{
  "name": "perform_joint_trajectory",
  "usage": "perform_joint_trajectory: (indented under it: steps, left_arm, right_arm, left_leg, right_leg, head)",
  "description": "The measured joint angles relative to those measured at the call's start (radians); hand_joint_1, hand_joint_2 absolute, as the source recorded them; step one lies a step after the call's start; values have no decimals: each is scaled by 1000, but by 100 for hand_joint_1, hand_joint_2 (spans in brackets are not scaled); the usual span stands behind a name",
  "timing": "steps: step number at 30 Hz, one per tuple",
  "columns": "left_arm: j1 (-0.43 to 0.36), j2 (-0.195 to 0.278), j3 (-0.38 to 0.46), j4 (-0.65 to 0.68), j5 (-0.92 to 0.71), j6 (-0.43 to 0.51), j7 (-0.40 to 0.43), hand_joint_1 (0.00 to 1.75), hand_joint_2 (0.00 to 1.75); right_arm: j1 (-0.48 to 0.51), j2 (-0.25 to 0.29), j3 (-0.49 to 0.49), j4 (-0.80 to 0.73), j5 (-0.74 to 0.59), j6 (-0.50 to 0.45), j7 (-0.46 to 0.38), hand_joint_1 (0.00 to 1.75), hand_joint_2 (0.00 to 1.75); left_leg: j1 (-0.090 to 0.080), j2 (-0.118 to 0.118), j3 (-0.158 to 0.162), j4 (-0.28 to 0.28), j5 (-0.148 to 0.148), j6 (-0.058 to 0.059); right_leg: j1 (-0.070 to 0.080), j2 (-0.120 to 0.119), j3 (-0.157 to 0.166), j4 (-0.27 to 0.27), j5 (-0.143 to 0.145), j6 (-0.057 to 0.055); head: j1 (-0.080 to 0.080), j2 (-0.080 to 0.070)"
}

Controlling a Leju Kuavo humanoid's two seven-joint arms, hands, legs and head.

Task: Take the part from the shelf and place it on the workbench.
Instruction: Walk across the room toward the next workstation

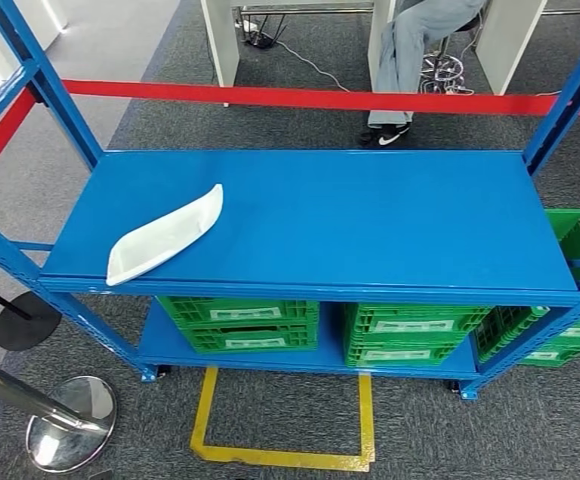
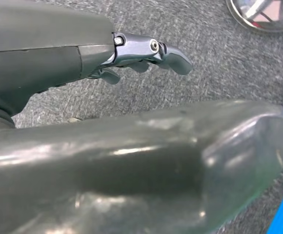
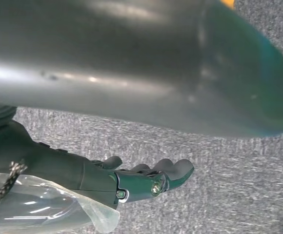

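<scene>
The part (image 1: 165, 236) is a long white curved shell. It lies on the left of the blue shelf's top board (image 1: 362, 215), one end near the front edge. My left hand (image 2: 147, 51) hangs above the grey carpet with its fingers stretched out and nothing in it. My right hand (image 3: 147, 178) also hangs over the carpet, fingers extended and apart, holding nothing. Both hands are far from the part.
Green crates (image 1: 238, 323) fill the lower shelf, and more (image 1: 574, 235) stand at the right. Blue uprights (image 1: 45, 85) frame the shelf. A chrome stanchion base (image 1: 68, 422) and a black base (image 1: 24, 320) stand at the left. A yellow floor marking (image 1: 283, 455) lies in front. A seated person's legs (image 1: 408, 60) are behind the red barrier tape (image 1: 287, 98).
</scene>
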Motion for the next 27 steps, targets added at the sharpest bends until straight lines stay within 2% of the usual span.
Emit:
perform_joint_trajectory:
  steps: [2, 4, 5, 6, 9, 10, 13, 18, 22, 23, 26, 27]
  left_arm:
    - [3, 0, 1, 0, 0, 1, 0, 0, 0]
    - [3, 2, 2, 0, 0, 1, 1, 0, 0]
    - [3, 3, 2, 0, -1, 1, 1, 0, 0]
    - [3, 3, 2, 0, -1, 1, 2, 0, 0]
    - [5, 0, 3, 0, -1, 3, 3, 0, 0]
    - [4, 0, 3, 0, -2, 4, 4, 0, 0]
    - [1, -4, 3, 0, -3, 4, 5, 0, 0]
    - [0, -6, 3, 0, -3, 7, 8, 0, 0]
    - [-1, -7, 8, 0, -3, 16, 17, 0, 175]
    - [-1, -7, 9, 0, -5, 19, 21, 0, 175]
    - [0, -8, 11, 0, -10, 27, 46, 0, 175]
    - [1, -8, 11, 0, 15, 11, 75, 0, 175]
  right_arm:
    - [0, 0, 0, 0, -1, 0, 0, 0, 0]
    - [-1, 1, 0, 1, -4, 0, -2, 0, 0]
    - [-2, 1, 0, 1, -7, 0, -3, 0, 0]
    - [-3, 2, 0, 2, -10, 1, -3, 0, 0]
    - [-9, 0, -1, 3, -18, -2, 0, 0, 0]
    - [-11, 0, -1, 4, -20, -5, 2, 0, 0]
    - [-15, -1, -1, 5, -24, -11, 5, 0, 0]
    - [-16, -1, -1, 6, -26, -19, 6, 0, 0]
    - [-16, -1, -1, 6, -38, -34, 1, 0, 0]
    - [-16, -1, -1, 6, -42, -36, -6, 0, 0]
    - [-16, -1, -1, 7, -62, -36, -22, 0, 131]
    - [-17, -1, -2, 7, -90, -16, 0, 0, 175]
  left_leg:
    - [-4, 1, 24, -102, 93, 13]
    - [-14, 5, 49, -193, 140, 33]
    - [-19, 7, 55, -216, 147, 40]
    - [-20, 7, 58, -226, 143, 40]
    - [-17, 5, 69, -246, 154, 23]
    - [-17, 4, 69, -246, 152, 21]
    - [-17, 4, 70, -246, 146, 30]
    - [-17, 4, 71, -246, 143, 36]
    - [-17, 4, 72, -246, 143, 36]
    - [-17, 4, 73, -246, 143, 36]
    - [-17, 4, 75, -246, 143, 36]
    - [-17, 4, 76, -246, 143, 36]
  right_leg:
    - [2, -2, 20, -1, -16, 2]
    - [4, -5, 35, -3, -29, 7]
    - [4, -7, 35, -6, -34, 11]
    - [5, -9, 39, -7, -40, 14]
    - [8, -12, 46, -19, -46, 5]
    - [8, -13, 50, -24, -44, 3]
    - [8, -13, 58, -37, -45, 7]
    - [8, -13, 62, -46, -44, 14]
    - [8, -13, 63, -47, -43, 19]
    - [8, -13, 64, -47, -43, 19]
    - [8, -13, 66, -47, -43, 20]
    - [8, -13, 66, -47, -43, 20]
  head:
    - [0, 0]
    - [3, 0]
    - [3, 0]
    - [3, 0]
    - [2, 0]
    - [2, 0]
    - [2, 0]
    - [2, 0]
    - [2, 0]
    - [2, 0]
    - [2, 0]
    - [2, 0]
